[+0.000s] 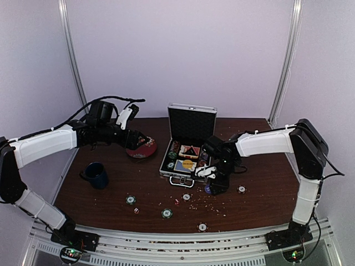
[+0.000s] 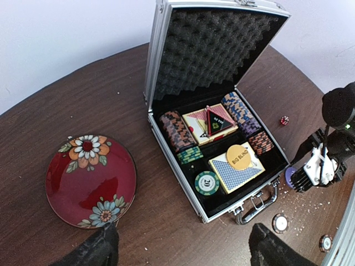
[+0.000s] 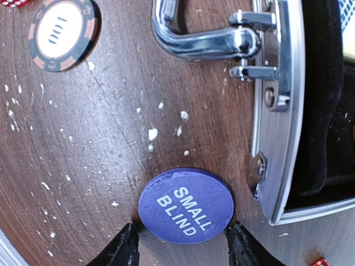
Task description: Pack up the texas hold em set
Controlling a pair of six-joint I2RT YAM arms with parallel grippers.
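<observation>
The silver case [image 1: 176, 173] lies open mid-table with its lid up. In the left wrist view its black lining [image 2: 247, 185] holds chip stacks [image 2: 176, 131], a pink card box [image 2: 209, 123], a blue-backed deck [image 2: 236, 173] with a yellow "BIG BLIND" disc, and a loose green chip [image 2: 207, 183]. The blue "SMALL BLIND" disc [image 3: 186, 205] lies flat on the table by the case's front right corner [image 3: 270, 183]. My right gripper [image 3: 183, 246] is down at the table, open, with one fingertip on each side of the disc. My left gripper [image 2: 183, 249] is open and empty above bare table, between plate and case.
A red flowered plate [image 2: 89, 183] lies left of the case and a dark blue mug [image 1: 97, 174] stands nearer left. Loose chips [image 1: 130, 200] [image 1: 167, 213] [image 1: 202, 226] [image 1: 242, 189] and tiny red dice [image 1: 135, 210] lie in front of the case. A "100" chip [image 3: 60, 34] lies near the handle [image 3: 205, 41].
</observation>
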